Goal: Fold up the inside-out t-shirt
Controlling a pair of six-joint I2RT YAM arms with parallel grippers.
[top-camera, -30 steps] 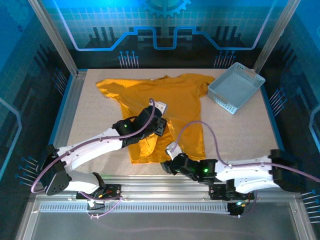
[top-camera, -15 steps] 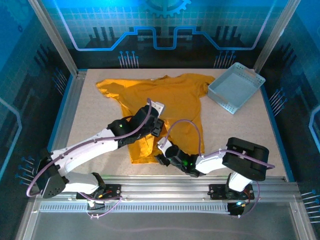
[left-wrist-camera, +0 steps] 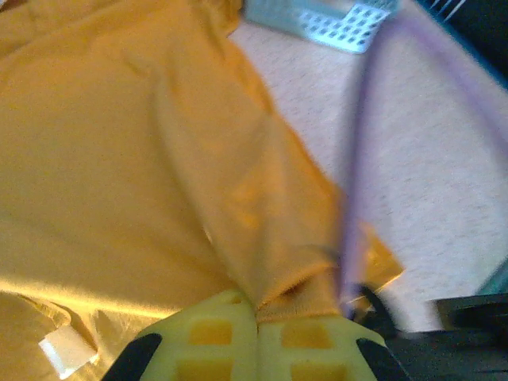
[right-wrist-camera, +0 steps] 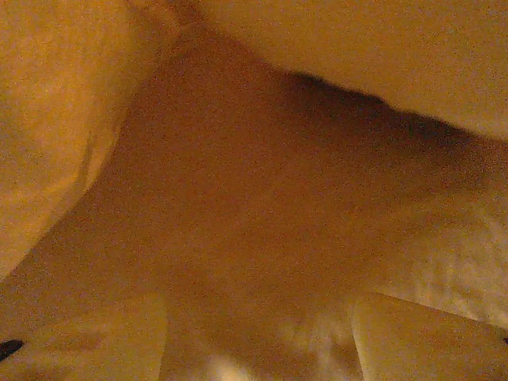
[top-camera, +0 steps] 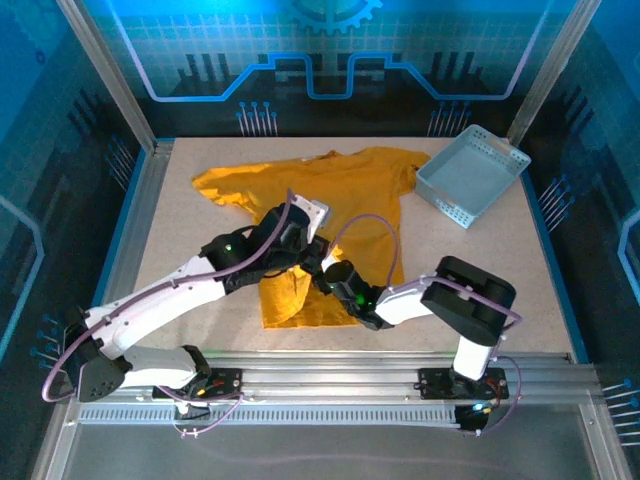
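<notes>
My left hand (left-wrist-camera: 258, 305) pinches the hem of the mustard-yellow cloth t-shirt (top-camera: 345, 190) high above the worktop's (top-camera: 170, 220) middle. My right hand (right-wrist-camera: 258, 313), fingers apart, burrows beneath. Nothing is folded yet.

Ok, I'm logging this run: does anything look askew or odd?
The t-shirt lies crooked and rumpled, its cloth bunched up where the left gripper pinches a hemmed edge. The perforated basket sits skewed to the table edges at the far right corner.
</notes>
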